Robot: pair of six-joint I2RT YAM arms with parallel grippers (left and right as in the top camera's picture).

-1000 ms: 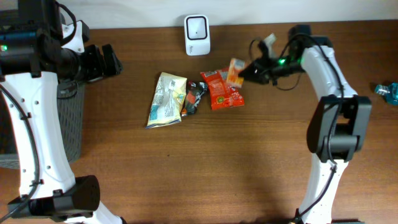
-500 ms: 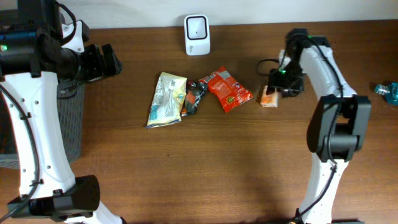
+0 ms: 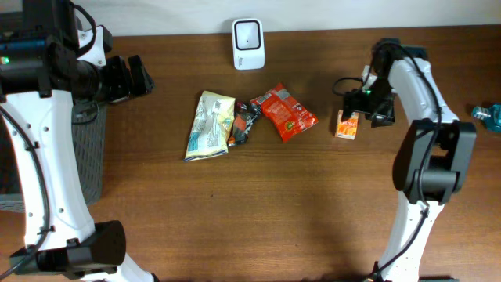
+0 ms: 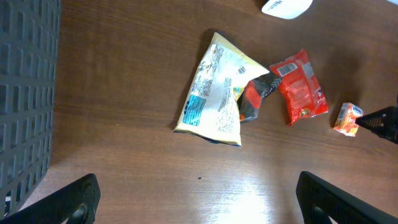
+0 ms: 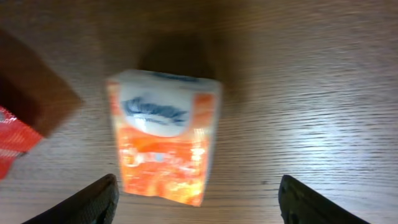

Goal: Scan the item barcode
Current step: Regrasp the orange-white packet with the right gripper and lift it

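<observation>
A small orange-and-white tissue pack lies flat on the wooden table, right of the other items. My right gripper hovers just above it, open, with its fingers wide on either side and not touching the pack. The white barcode scanner stands at the table's back edge. My left gripper is open and holds nothing, high at the far left, away from the items.
A red snack bag, a dark wrapper and a pale yellow chip bag lie mid-table. A grey basket sits left. A blue bottle pokes in at the right edge.
My right gripper carried the orange pack from near the scanner to the right, set it on the table and opened. The red bag shifted and turned. The left arm stayed still.
</observation>
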